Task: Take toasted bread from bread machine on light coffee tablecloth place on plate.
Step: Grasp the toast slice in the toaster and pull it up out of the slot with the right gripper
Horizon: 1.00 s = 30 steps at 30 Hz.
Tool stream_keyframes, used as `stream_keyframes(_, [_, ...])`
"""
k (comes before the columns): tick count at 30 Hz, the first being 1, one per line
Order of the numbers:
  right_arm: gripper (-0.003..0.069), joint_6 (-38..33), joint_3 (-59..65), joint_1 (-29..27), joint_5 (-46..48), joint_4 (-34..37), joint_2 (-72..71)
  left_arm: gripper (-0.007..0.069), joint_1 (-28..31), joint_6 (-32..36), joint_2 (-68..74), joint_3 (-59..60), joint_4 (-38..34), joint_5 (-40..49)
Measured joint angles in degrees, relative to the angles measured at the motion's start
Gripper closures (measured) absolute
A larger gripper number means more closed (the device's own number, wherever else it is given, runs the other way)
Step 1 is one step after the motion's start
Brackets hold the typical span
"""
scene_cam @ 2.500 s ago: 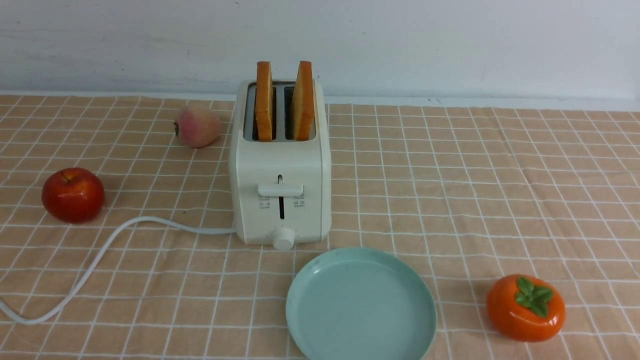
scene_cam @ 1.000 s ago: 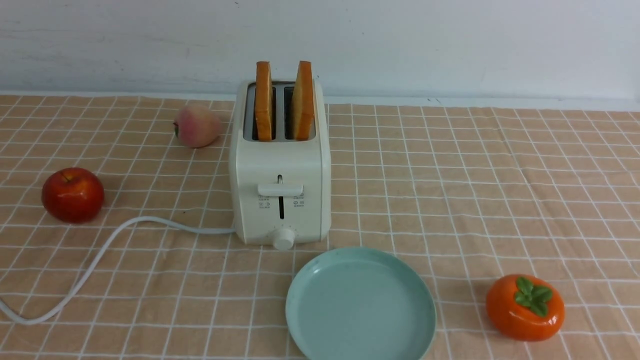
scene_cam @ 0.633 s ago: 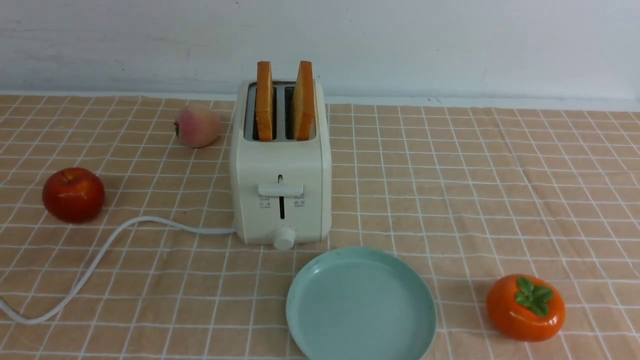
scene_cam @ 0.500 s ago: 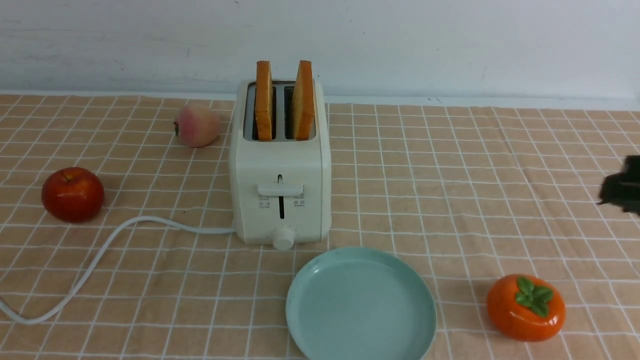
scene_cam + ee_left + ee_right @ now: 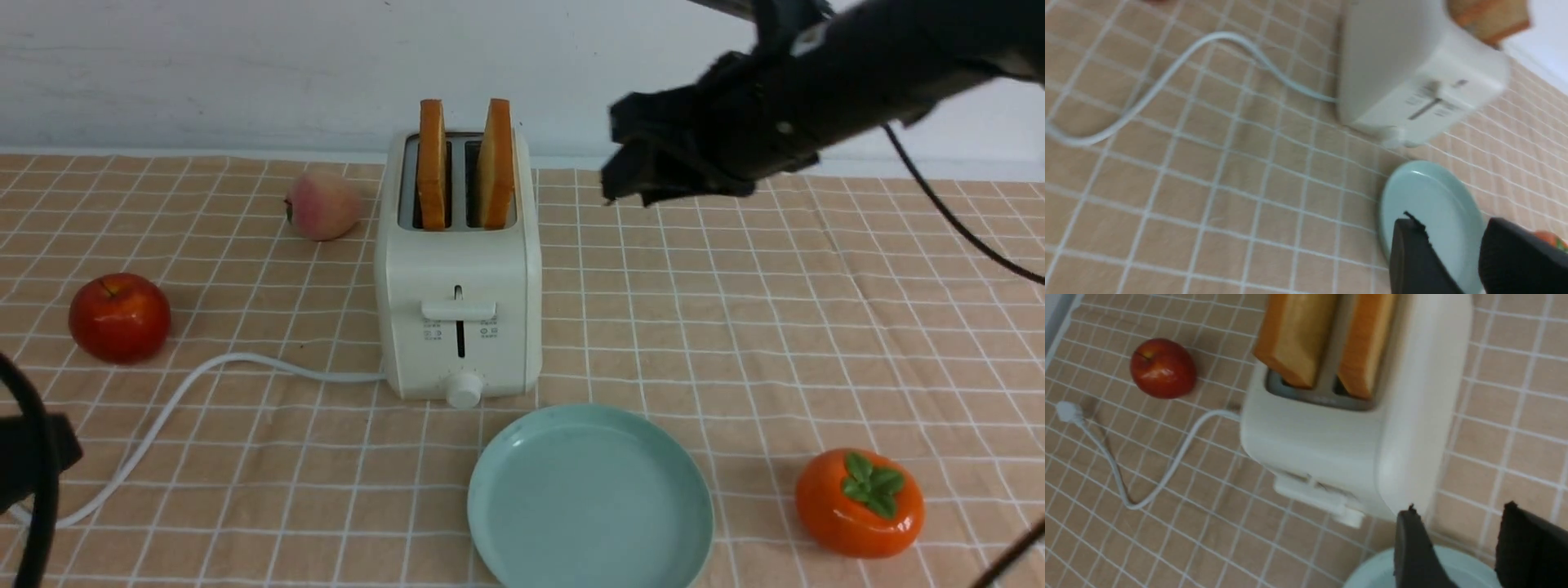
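Note:
Two toasted bread slices (image 5: pixel 432 163) (image 5: pixel 495 163) stand upright in the slots of the cream-white bread machine (image 5: pixel 457 310) on the light coffee tablecloth (image 5: pixel 735 310). The mint-green plate (image 5: pixel 589 498) lies empty just in front of it, to the right. My right gripper (image 5: pixel 616 159) is open and empty, raised to the right of the slices at about their height. In the right wrist view the gripper (image 5: pixel 1461 514) shows a wide gap, with the toaster (image 5: pixel 1351 449) and bread (image 5: pixel 1294 335) beyond. My left gripper (image 5: pixel 1453 228) is open and empty, raised at the front left, with the plate (image 5: pixel 1433 196) beyond it.
A red apple (image 5: pixel 119 318) sits at the left and a peach (image 5: pixel 322 206) behind the toaster's left side. An orange persimmon (image 5: pixel 859 504) sits front right. The white cord (image 5: pixel 204 384) curves across the cloth to the front left. A white wall stands behind.
My right arm has swung in from the right edge, up to beside the toaster's top. My left arm has come into view at the bottom left. The bread has not moved.

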Motion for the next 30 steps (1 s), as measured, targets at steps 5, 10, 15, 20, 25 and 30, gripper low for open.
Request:
stream_keyframes(5, [0.0291,3.98,-14.79,4.35,2.54,-5.14,9.66,0.0386,-1.57,3.95,6.07,-8.53,0.87,5.84])
stream_keyframes(10, [0.0275,8.51,-20.59,5.54,1.2,-7.09,15.3,0.0386,-1.57,4.01,7.77,-10.44,1.54,7.52])
stream_keyframes(15, [0.0274,10.92,-20.98,5.54,-1.76,-8.4,18.72,0.0386,-1.57,4.01,7.65,-10.57,1.17,8.53])
stream_keyframes(20, [0.0273,11.28,-20.98,5.54,-4.53,-8.89,19.72,0.0386,-1.57,4.07,7.6,-10.57,1.17,8.93])
stream_keyframes(25, [0.0273,11.28,-21.05,5.22,-6.17,-10.23,20.23,0.0386,-1.57,4.07,7.59,-10.57,1.17,8.98])
stream_keyframes(30, [0.0273,11.28,-21.17,4.74,-6.55,-11.68,20.95,0.0386,-1.57,4.07,7.59,-10.57,1.17,8.98])
